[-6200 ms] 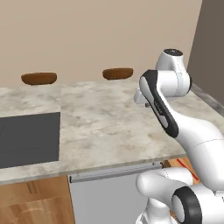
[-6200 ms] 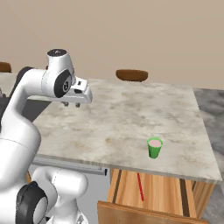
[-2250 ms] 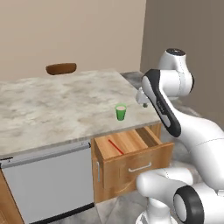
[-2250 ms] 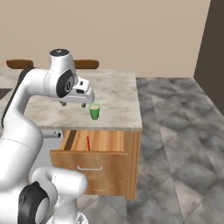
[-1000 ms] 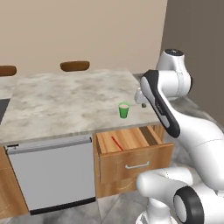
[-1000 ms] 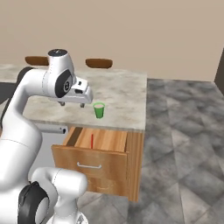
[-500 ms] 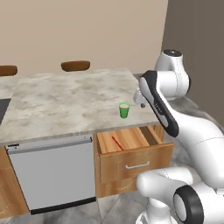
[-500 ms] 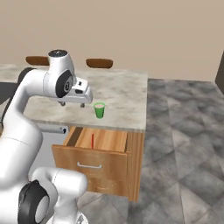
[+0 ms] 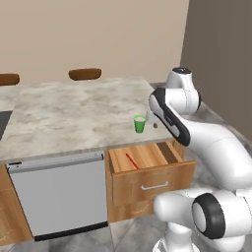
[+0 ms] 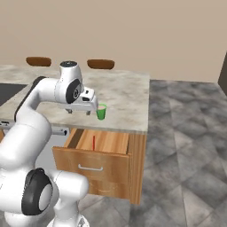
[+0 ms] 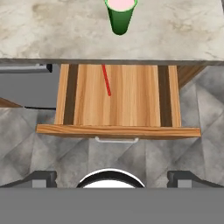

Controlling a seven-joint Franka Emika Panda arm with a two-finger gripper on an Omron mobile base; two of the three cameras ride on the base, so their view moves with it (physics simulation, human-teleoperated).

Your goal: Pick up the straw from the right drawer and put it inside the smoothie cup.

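The drawer (image 9: 147, 167) is pulled out from under the marble surface (image 9: 74, 118), just to the right of a grey dishwasher (image 9: 59, 194). Its wooden front carries a slim silver handle (image 9: 153, 186). Inside the drawer lies the straw (image 9: 131, 161), a thin red stick. It rests on the wooden bottom in the left half of the drawer, with its far end close to the back, under the edge of the surface. In the hand view the straw (image 11: 106, 80) is slightly tilted, and nothing touches it.

The cup (image 9: 140, 124) stands upright on the surface, near the front edge and above the drawer. It is green with a pale rim, and from above a pinkish filling is seen in the cup (image 11: 120, 15).

The tool (image 10: 83, 107) hangs in the air over the front part of the open drawer, short of the surface and the cup. It points downward. Its fingers (image 11: 41, 178) stand wide apart, released, and nothing is between them.

Two brown stools (image 10: 101, 64) show behind the surface. The floor (image 10: 186, 146) has grey tiles.
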